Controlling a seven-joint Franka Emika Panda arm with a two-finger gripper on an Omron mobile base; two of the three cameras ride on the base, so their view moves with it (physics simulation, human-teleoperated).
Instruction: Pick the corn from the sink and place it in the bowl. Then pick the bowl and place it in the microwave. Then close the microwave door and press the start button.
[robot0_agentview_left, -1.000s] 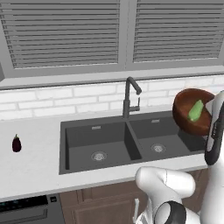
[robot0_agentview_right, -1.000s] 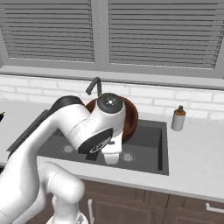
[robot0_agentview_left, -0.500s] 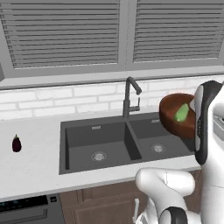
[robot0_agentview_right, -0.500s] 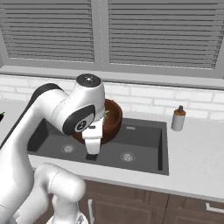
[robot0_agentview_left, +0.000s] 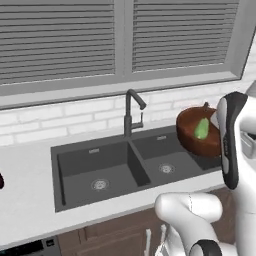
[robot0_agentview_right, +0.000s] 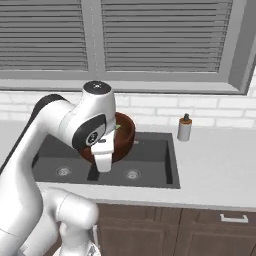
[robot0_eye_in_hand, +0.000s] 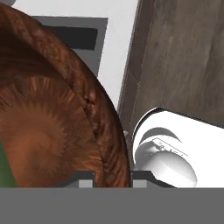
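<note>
Already held clear of the counter a second ago, the bowl (robot0_agentview_left: 200, 134) now hangs over the right basin of the sink (robot0_agentview_left: 100, 170), carried leftward by the arm.

Grey slatted blinds and a white brick wall stand behind a pale countertop (robot0_agentview_right: 220, 175), whose front edge overhangs brown cabinet doors. Both dark basins lie open below, the black faucet (robot0_agentview_left: 131, 112) upright at the divider, so there is free air beneath and to the left of the load. A small bottle (robot0_agentview_right: 184, 128) stands on the counter right of the sink, well apart from the bowl. The gripper (robot0_eye_in_hand: 113, 177) is pressed tight on the bowl's rim (seen close from the hand camera). The corn (robot0_agentview_left: 201, 128) lies inside, green husk showing, its long axis roughly upright against the far wall.
</note>
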